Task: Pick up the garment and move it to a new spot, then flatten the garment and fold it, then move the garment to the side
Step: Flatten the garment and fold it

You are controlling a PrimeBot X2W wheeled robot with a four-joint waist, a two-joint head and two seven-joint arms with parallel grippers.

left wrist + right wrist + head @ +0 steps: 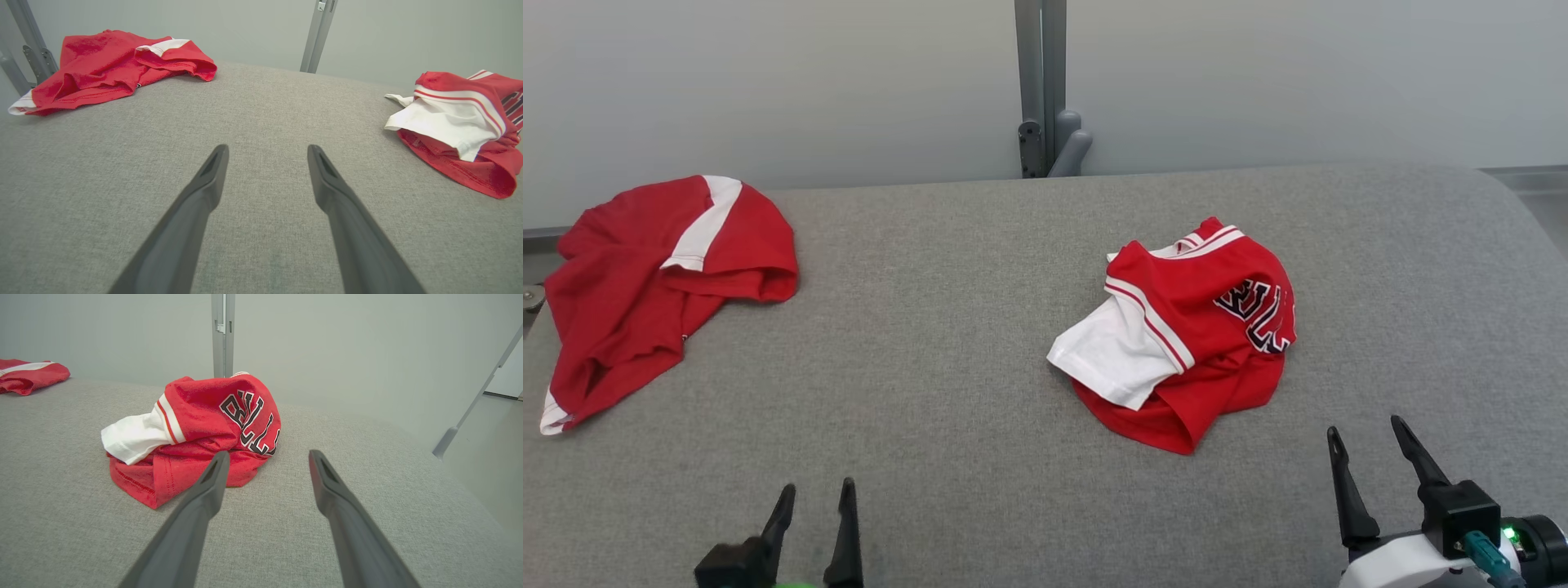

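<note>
- The garment (pixel 1209 327), a red jersey with a white sleeve, white-and-red striped trim and dark lettering outlined in white, lies crumpled in a heap on the grey fabric tabletop (pixel 931 327), right of the middle in the head view.
- Its white sleeve (pixel 1107 351) spills out towards the robot's left, and a red hem folds under it on the near side.
- The right hand (pixel 1365 426) hangs at the lower right of the head view, released, its two dark fingers spread and holding nothing; a strip of bare tabletop lies between its tips and the garment.
- In the right wrist view the garment (pixel 204 412) sits just ahead and to the left of that hand (pixel 268 454), with the lettering turned towards the camera.
- The left hand (pixel 817 487) is at the lower left of the head view, also released and empty, well apart from the garment.
- In the left wrist view its fingers (pixel 212 175) point across bare grey cloth, with the garment (pixel 441 122) at the right edge.
- A second red garment (pixel 637 286) with a white stripe lies rumpled at the far left corner of the tabletop, one end at the edge.
- A grey metal post (pixel 1040 82) stands behind the tabletop against a pale wall (pixel 1298 73).
</note>
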